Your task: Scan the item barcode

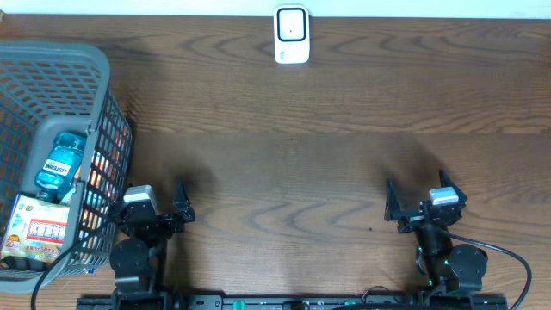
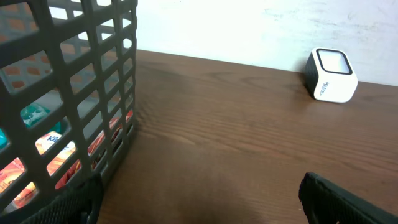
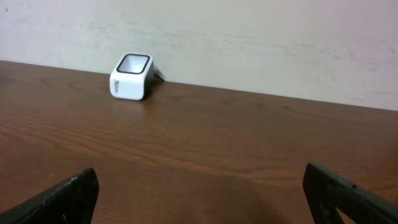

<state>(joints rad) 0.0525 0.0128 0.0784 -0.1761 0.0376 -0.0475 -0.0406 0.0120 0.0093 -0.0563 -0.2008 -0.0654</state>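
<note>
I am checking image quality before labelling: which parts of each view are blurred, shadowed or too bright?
Overhead: soft shadow patches on the table, white scanner nearly washed out. Left wrist: near basket wall soft; the left gripper shows only dark, blurred fingers. Right wrist: scanner fairly sharp; the right gripper likewise shows dark blurs at the corners.

Basket [image 1: 52,56] is cut off by the left edge. Bottle [image 1: 62,162] and box [image 1: 39,231] inside are partly screened by its mesh. Box print is too small to be read.
</note>
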